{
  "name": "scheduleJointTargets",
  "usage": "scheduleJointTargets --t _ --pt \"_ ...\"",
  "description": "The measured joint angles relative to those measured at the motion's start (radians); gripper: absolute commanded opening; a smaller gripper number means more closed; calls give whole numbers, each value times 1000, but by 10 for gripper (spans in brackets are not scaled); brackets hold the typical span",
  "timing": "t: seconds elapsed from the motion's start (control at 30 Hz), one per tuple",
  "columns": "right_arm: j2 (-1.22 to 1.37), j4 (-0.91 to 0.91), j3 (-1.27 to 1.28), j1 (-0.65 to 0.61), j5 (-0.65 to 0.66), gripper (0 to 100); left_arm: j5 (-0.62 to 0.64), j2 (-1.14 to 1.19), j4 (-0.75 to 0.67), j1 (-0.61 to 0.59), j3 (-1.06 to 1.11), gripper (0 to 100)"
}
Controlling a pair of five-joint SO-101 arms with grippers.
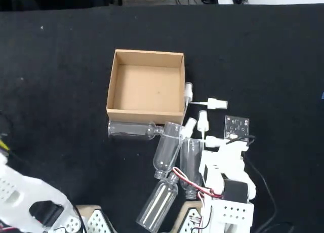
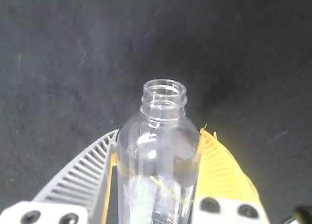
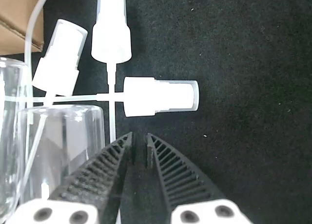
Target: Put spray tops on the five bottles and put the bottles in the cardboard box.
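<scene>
- One clear bottle [image 2: 158, 158] is clamped between the jaws of the left gripper [image 2: 158, 136], its neck open and pointing out over the black table [image 2: 58, 48].
- Over to the right gripper [image 3: 140, 136]: the jaws are drawn almost together and look empty to us, though a thin tube passes close by one finger.
- Just past those tips a spray top [image 3: 161, 96] lies crosswise, with a second top [image 3: 111, 36] and a third top [image 3: 58, 58] beyond it.
- Beside that arm we've got three loose ones lying down: the near bottle [image 1: 158, 202], the right bottle [image 1: 190, 154] and the middle bottle [image 1: 168, 148].
- Farther on, a fourth bottle [image 1: 132, 130] lies along the front wall of the cardboard box [image 1: 146, 116].
- A fourth top [image 1: 215, 104] sits out on the cloth, and a fifth top [image 1: 188, 93] is against the box's side wall.
- Farthest off, the box stands open side up.
</scene>
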Motion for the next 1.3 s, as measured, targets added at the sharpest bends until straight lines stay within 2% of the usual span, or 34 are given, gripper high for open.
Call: scheduleJointTargets --t 0.3,0.47,0.6,0.7,0.97,1.03,1.17,1.3 --pt "0 0 0 0 0 18 -209 198 9 -44 -101 223" --pt "0 0 0 0 0 18 -330 203 11 -44 -132 311" --pt "0 0 0 -5 11 18 -388 206 3 -44 -132 306" --pt "0 0 0 -5 98 18 -397 206 3 -44 -132 306" --pt "0 0 0 -6 439 19 -434 206 3 -43 -132 305" --pt "0 -46 0 -6 477 19 -434 206 3 -41 -132 287" --pt "0 -141 0 -6 494 20 -434 206 3 -38 -132 169" --pt "0 -163 -69 -6 505 20 -437 206 5 -37 -132 75"
